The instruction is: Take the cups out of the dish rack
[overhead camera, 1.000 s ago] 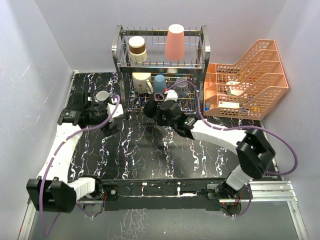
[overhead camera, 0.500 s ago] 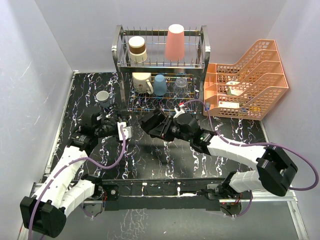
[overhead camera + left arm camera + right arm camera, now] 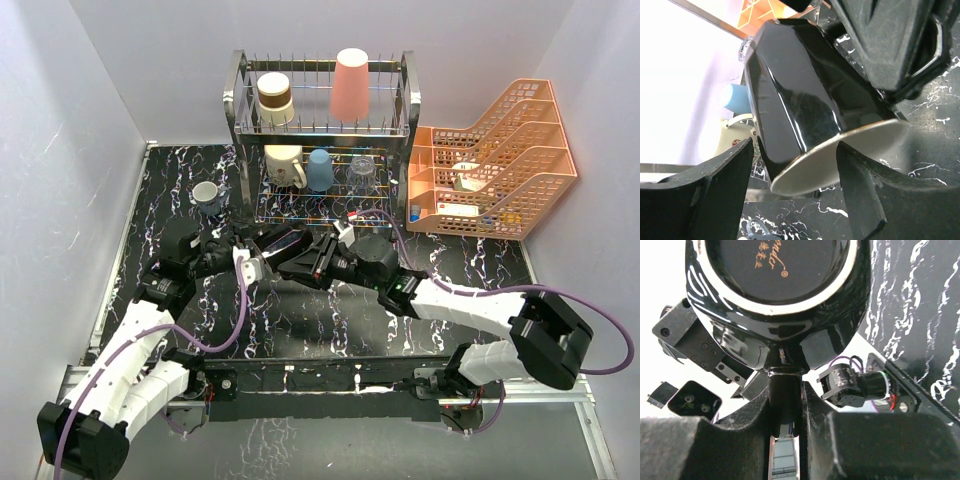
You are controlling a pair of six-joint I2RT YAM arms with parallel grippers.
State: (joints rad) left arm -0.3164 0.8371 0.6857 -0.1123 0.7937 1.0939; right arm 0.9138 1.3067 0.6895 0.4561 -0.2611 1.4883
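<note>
My right gripper (image 3: 318, 258) is shut on the handle of the black mug (image 3: 285, 247) and holds it on its side above the table, in front of the dish rack (image 3: 240, 95). The right wrist view shows the mug's base (image 3: 775, 285) and its handle pinched in my right gripper (image 3: 786, 415). My left gripper (image 3: 795, 145) is open, with the black mug's (image 3: 795, 95) rim end between its fingers. The rack holds a brown-and-cream cup (image 3: 273, 97), a pink tumbler (image 3: 350, 85), a cream mug (image 3: 283, 165), a blue cup (image 3: 320, 170) and a clear glass (image 3: 362, 168).
A small cup (image 3: 206, 195) stands on the black marbled table left of the rack. Orange mesh stacked trays (image 3: 495, 160) stand at the back right. Grey walls close in the left, back and right sides.
My right arm carried the black mug from the rack's front leftward and up. My left arm drew back from the small cup and turned its open fingers round the mug's rim.
</note>
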